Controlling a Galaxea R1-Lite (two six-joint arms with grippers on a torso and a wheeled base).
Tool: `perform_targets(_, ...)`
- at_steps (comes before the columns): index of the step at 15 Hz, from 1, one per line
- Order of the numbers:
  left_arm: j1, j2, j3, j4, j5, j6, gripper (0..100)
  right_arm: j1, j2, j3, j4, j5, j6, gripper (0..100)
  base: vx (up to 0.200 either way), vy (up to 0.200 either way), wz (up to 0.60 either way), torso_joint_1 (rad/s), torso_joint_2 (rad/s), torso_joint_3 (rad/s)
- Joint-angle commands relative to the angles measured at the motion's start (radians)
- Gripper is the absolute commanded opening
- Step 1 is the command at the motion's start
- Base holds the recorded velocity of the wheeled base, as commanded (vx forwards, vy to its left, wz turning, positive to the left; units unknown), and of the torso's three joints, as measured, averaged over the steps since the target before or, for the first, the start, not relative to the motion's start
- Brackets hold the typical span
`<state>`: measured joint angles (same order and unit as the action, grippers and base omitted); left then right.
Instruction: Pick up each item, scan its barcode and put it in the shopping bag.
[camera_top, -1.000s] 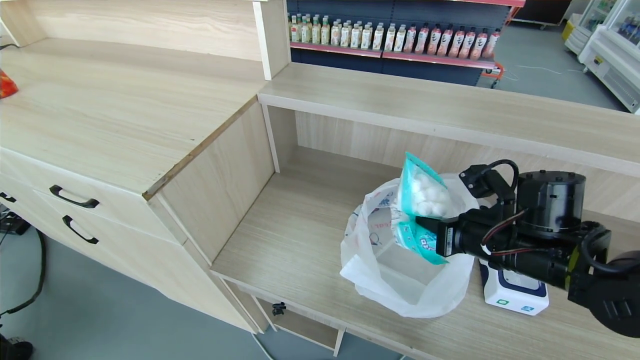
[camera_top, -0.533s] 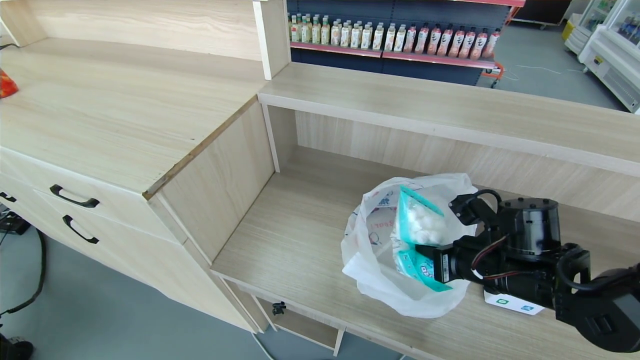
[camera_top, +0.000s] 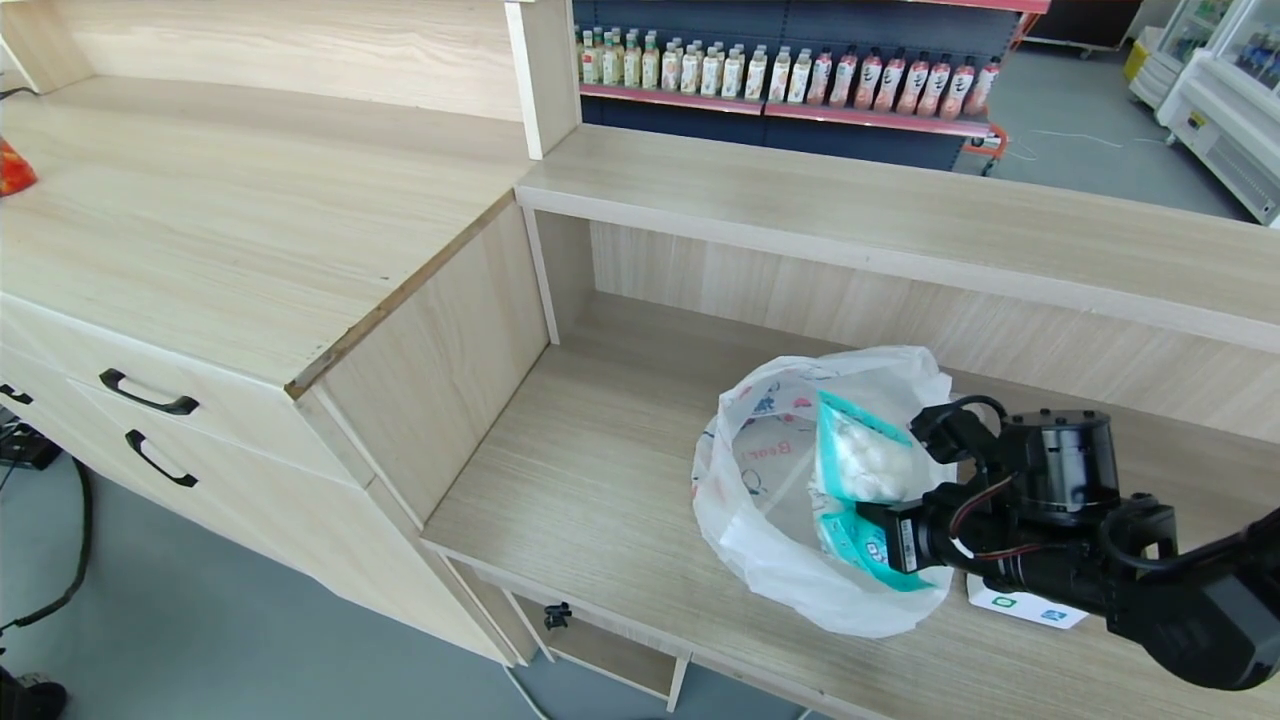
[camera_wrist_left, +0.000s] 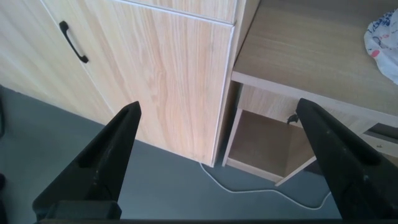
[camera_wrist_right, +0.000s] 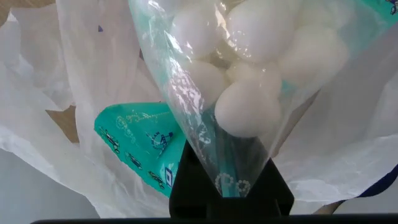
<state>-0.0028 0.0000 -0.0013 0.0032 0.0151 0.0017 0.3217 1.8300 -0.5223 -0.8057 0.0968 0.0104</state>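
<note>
The left gripper (camera_wrist_left: 219, 107) is seen with its two dark fingers (camera_wrist_left: 102, 158) spread wide and nothing between them; it hangs over grey floor, in front of a pale wooden cabinet door (camera_wrist_left: 168, 68) with a black handle (camera_wrist_left: 73, 42). In the head view, a red-orange item (camera_top: 12, 168) is noted at the far left edge of the upper counter (camera_top: 230, 230), and two black drawer handles (camera_top: 148, 395) are set in the cabinet front below it. To the right, a lower wooden shelf (camera_top: 590, 450) is recessed beneath a raised ledge (camera_top: 850, 210). A white plastic shopping bag (camera_top: 760, 520) stands on this shelf with its mouth open upward. A teal snack packet (camera_top: 865, 460) – clear-fronted and filled with white balls – is held upright in the bag's mouth, its lower part already inside the bag's walls. The right gripper (camera_top: 872, 515) is clenched on this packet near its lower half; in the right wrist view the packet (camera_wrist_right: 249, 93) is pinched just above the black gripper (camera_wrist_right: 230, 193), with the bag's film (camera_wrist_right: 62, 124) around and behind it. A small white device (camera_top: 1025, 608) sits on the shelf just beside the bag, partly hidden under the right arm. A rack of bottles (camera_top: 780, 75) is visible in the background – well apart from the work area.
</note>
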Motion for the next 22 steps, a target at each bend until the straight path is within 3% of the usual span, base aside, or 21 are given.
perform_targets(1, 0.000, 0.000, 0.000, 0.000, 0.000, 0.000, 100, -0.004, 0.026, -0.002, -0.001, 0.000, 0.000, 0, 0.000, 0.000, 0.00, 0.000, 0.00, 0.000)
perform_targets(12, 0.000, 0.000, 0.000, 0.000, 0.000, 0.000, 100, 0.002, 0.048, 0.002, 0.000, 0.003, 0.000, 0, 0.000, 0.000, 0.00, 0.000, 0.00, 0.000)
perform_targets(13, 0.000, 0.000, 0.000, 0.000, 0.000, 0.000, 100, 0.002, 0.043, -0.001, 0.000, 0.001, 0.000, 100, 0.000, 0.000, 0.00, 0.000, 0.00, 0.000)
perform_targets(18, 0.000, 0.000, 0.000, 0.000, 0.000, 0.000, 100, 0.008, -0.015, -0.025, 0.008, 0.006, -0.037, 100, 0.000, 0.000, 0.00, 0.000, 0.00, 0.000)
perform_targets(20, 0.000, 0.000, 0.001, 0.000, 0.000, 0.000, 100, 0.007, -0.130, -0.077, 0.077, -0.002, -0.202, 100, 0.000, 0.000, 0.00, 0.000, 0.00, 0.000)
perform_targets(22, 0.000, 0.000, 0.000, 0.000, 0.000, 0.000, 100, -0.047, -0.308, -0.119, 0.246, -0.002, -0.371, 100, 0.000, 0.000, 0.00, 0.000, 0.00, 0.000)
